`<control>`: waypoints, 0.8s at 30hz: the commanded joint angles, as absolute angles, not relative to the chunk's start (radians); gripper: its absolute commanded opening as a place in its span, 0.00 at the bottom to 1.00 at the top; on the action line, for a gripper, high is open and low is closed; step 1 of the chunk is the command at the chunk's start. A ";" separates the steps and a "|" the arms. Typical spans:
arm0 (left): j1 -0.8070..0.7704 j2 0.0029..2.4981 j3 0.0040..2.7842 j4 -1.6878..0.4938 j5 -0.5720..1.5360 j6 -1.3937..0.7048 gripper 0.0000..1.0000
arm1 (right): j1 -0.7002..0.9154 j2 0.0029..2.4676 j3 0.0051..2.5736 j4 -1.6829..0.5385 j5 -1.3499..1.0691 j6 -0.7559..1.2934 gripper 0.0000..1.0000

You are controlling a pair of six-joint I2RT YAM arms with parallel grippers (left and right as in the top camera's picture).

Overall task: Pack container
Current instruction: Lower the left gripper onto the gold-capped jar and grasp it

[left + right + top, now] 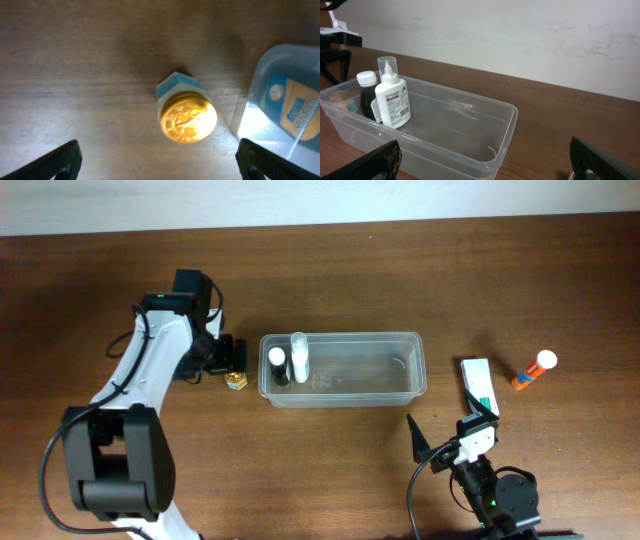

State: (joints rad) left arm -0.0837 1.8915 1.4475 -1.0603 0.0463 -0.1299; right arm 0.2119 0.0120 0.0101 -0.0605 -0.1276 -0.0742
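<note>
The clear plastic container lies in the middle of the table. At its left end stand a dark bottle with a white cap and a white bottle with a clear cap. Just left of the tub sits a small jar with a gold lid. My left gripper hovers over that jar, open, both fingers wide apart and touching nothing. My right gripper is open near the tub's right end, with nothing between its fingers.
A white-and-green carton box lies right of the tub, close to my right gripper. An orange glue stick with a white cap lies farther right. The tub's corner shows right of the jar.
</note>
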 commanded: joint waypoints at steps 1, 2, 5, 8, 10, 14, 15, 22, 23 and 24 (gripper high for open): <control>-0.106 1.870 1.434 -1.033 0.069 -0.111 0.99 | 0.208 0.006 0.006 -0.067 -0.119 -0.062 0.98; -0.113 1.870 1.434 -1.028 0.068 -0.111 0.99 | 0.208 0.006 0.006 -0.067 -0.119 -0.062 0.98; -0.131 1.870 1.434 -1.013 0.065 -0.119 0.99 | 0.208 0.006 0.006 -0.067 -0.119 -0.062 0.98; -0.136 1.870 1.434 -1.007 0.064 -0.123 0.99 | 0.208 0.006 0.006 -0.067 -0.119 -0.062 0.98; -0.135 1.871 1.428 -1.004 0.065 -0.123 0.98 | 0.208 0.006 0.006 -0.067 -0.119 -0.062 0.98; -0.136 1.873 1.401 -0.983 0.065 -0.123 0.95 | 0.208 0.006 0.006 -0.067 -0.119 -0.062 0.98; -0.136 1.874 1.392 -0.974 0.065 -0.123 0.95 | 0.208 0.006 0.006 -0.067 -0.119 -0.062 0.98; -0.136 1.889 1.374 -0.943 0.065 -0.127 0.89 | 0.208 0.006 0.006 -0.067 -0.119 -0.062 0.98; -0.136 1.890 1.374 -0.942 0.065 -0.127 0.89 | 0.208 0.006 0.006 -0.067 -0.119 -0.062 0.98; -0.136 1.892 1.374 -0.941 0.065 -0.127 0.83 | 0.208 0.006 0.006 -0.067 -0.119 -0.062 0.98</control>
